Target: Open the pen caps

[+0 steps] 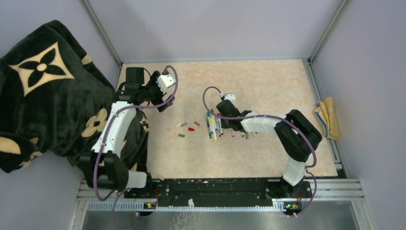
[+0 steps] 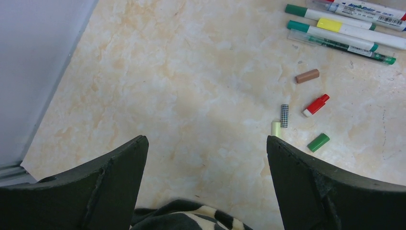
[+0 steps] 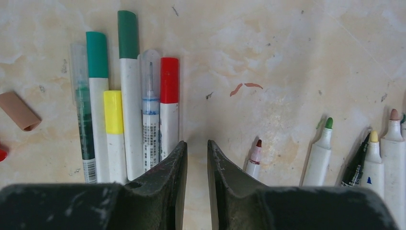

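Right wrist view shows your right gripper [image 3: 197, 143] nearly closed, empty; left gripper [image 2: 206, 141] wide apart, empty. The red-capped pen [image 3: 169, 115] looks light, stiff, slick: pinch it mid-barrel.

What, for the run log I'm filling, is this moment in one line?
left gripper: open, empty | right gripper: narrowly open, empty, between capped pens and uncapped pens | loose caps: five on table
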Robot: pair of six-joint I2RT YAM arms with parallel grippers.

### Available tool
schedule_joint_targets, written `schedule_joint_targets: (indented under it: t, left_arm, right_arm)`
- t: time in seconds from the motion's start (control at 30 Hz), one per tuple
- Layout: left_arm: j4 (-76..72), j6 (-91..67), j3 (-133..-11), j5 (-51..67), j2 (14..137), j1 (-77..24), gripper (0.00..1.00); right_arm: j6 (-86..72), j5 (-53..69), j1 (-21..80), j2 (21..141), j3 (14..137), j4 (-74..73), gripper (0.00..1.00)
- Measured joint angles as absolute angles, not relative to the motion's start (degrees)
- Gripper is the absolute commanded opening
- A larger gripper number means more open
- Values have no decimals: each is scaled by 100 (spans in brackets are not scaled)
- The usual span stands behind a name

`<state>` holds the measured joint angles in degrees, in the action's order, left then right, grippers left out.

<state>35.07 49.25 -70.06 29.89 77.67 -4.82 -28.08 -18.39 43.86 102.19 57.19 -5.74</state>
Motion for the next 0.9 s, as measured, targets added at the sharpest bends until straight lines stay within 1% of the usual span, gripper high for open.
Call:
schedule_joint_targets:
  t: [0.17,0.6,0.9]
  left_arm:
    - [3514,4928,-6989,2995,7769,-482,99]
    - [3514,4930,-6989,3026,7808,-482,99]
    - [3514,4936,-6987,3024,7859,-482,99]
  right_arm:
    - [-2810,-2014,4388,10193,5782,-749,21]
    - [-2832,-1881,4558,10025,5863,-733,22]
    - [-2867,-1894,4565,10272,5918,-733,22]
